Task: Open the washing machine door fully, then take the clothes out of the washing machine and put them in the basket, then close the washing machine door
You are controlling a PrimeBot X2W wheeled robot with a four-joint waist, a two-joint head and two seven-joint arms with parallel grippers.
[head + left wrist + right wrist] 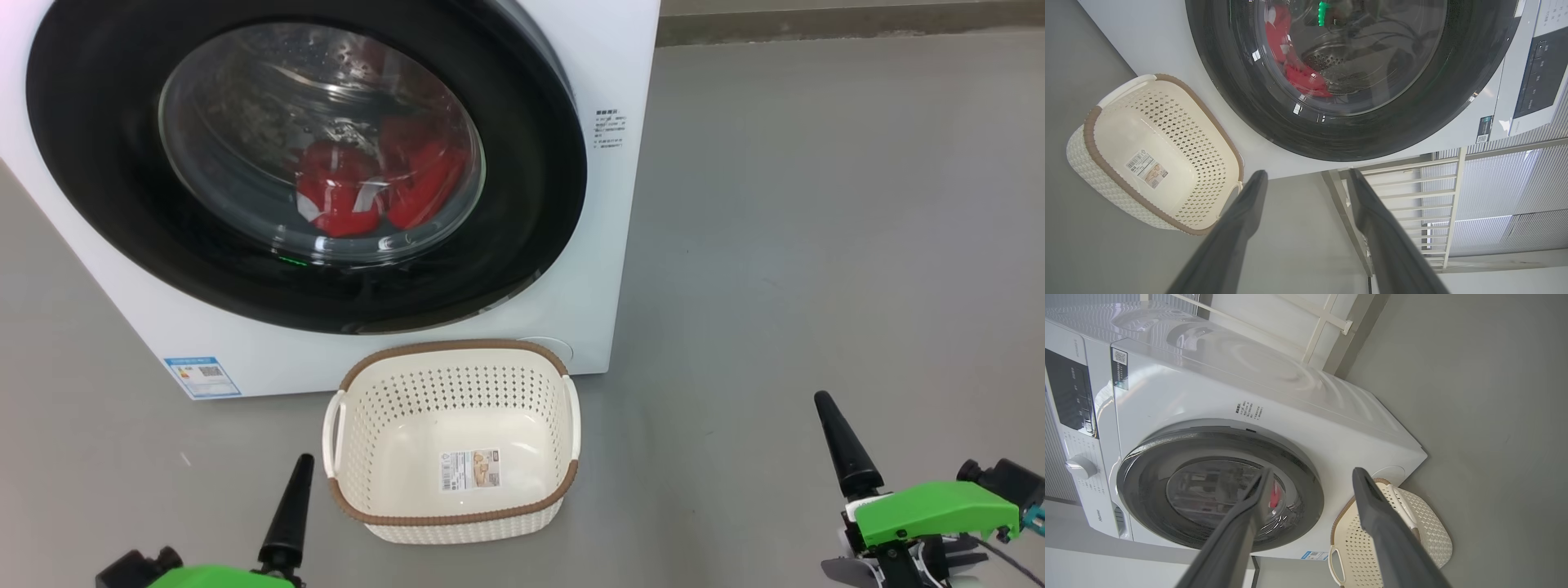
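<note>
The left gripper and right gripper both gape wide, the basket lies long side across, ahead between them, with just a label inside, and the red clothes sit behind the closed washing machine door.

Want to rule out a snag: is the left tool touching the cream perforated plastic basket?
Apart. The head view shows a strip of grey floor between the left tool and the cream perforated plastic basket.
</note>
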